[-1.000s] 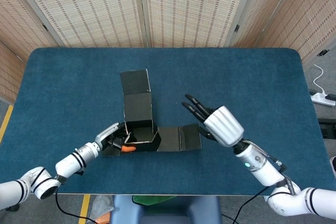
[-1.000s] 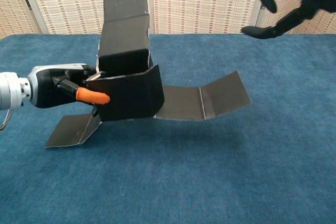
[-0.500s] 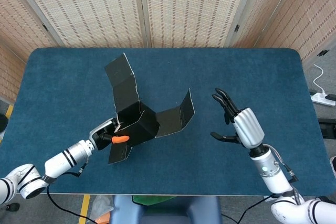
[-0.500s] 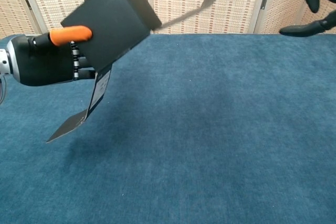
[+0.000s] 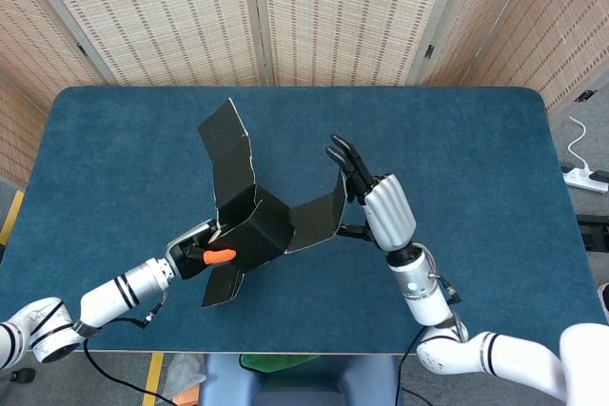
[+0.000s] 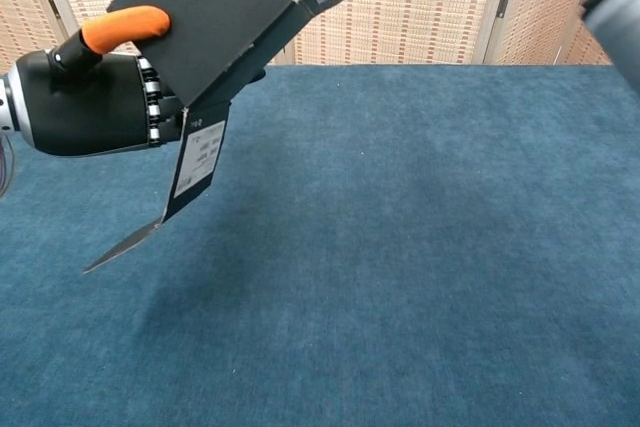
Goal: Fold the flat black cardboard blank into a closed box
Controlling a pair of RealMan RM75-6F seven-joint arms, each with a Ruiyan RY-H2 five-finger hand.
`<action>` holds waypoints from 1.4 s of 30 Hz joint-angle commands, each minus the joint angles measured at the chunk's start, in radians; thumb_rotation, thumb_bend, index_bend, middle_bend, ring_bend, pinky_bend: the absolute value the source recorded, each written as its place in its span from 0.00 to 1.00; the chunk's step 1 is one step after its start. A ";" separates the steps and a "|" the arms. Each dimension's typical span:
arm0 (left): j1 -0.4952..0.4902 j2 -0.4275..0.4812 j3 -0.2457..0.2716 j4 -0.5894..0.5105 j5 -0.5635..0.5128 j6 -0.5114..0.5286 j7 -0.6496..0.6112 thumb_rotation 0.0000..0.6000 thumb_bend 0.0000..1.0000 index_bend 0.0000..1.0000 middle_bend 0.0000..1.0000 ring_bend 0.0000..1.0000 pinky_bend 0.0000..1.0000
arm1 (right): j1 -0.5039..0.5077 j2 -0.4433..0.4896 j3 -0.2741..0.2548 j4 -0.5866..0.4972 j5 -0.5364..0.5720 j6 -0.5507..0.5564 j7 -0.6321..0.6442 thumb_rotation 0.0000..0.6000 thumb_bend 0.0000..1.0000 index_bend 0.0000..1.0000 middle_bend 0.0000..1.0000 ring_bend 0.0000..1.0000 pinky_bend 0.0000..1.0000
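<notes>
Cardboard blank (image 5: 255,221), black and partly folded, is held off the blue table (image 5: 476,140) over its near-left part, tilted. The left hand (image 5: 195,256) grips it from the near-left side, with the orange-tipped thumb (image 5: 218,256) pressed on the outer face of the folded body; in the chest view the same hand (image 6: 90,102) sits left of the blank (image 6: 205,17) with the thumb on top of the dark panel. One long flap (image 5: 228,154) rises from the body toward the table's far edge; a second flap (image 5: 321,216) extends from the body to the right; a third, smaller flap (image 5: 224,284) hangs from the body toward the near edge and carries a white label in the chest view (image 6: 198,157). The right hand (image 5: 371,199) is just right of the blank, fingers straight and spread, holding nothing; its fingertips (image 5: 340,151) lie against the outer edge of the right-hand flap. Whether the thumb below also touches the flap cannot be told. Behind the table stand woven screen panels (image 5: 314,7).
</notes>
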 commanded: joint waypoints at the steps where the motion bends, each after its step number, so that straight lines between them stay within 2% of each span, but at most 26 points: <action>1: -0.005 -0.005 0.018 0.015 0.024 0.022 0.024 1.00 0.20 0.26 0.25 0.51 0.60 | 0.035 -0.028 0.029 0.012 -0.011 -0.011 -0.045 1.00 0.00 0.00 0.03 0.67 1.00; 13: -0.013 -0.021 0.038 0.060 0.036 0.041 0.166 1.00 0.20 0.26 0.25 0.51 0.60 | 0.066 -0.008 0.030 -0.036 -0.033 -0.046 -0.099 1.00 0.00 0.00 0.03 0.67 1.00; 19: -0.032 -0.036 0.040 0.076 0.012 -0.003 0.266 1.00 0.20 0.26 0.25 0.52 0.60 | 0.089 0.049 -0.019 -0.063 -0.073 -0.131 -0.182 1.00 0.00 0.00 0.07 0.68 1.00; 24: -0.038 -0.045 0.039 0.086 -0.011 -0.030 0.332 1.00 0.20 0.26 0.25 0.52 0.60 | 0.113 0.050 -0.034 -0.046 -0.118 -0.148 -0.228 1.00 0.00 0.00 0.12 0.70 1.00; 34: -0.040 -0.067 0.051 0.102 -0.023 -0.063 0.483 1.00 0.20 0.26 0.24 0.51 0.60 | 0.159 0.038 -0.087 0.003 -0.142 -0.253 -0.323 1.00 0.00 0.15 0.25 0.71 1.00; 42: -0.041 -0.103 0.058 0.127 -0.038 -0.102 0.612 1.00 0.20 0.26 0.24 0.51 0.60 | 0.170 0.047 -0.134 0.022 -0.135 -0.323 -0.321 1.00 0.00 0.16 0.28 0.72 1.00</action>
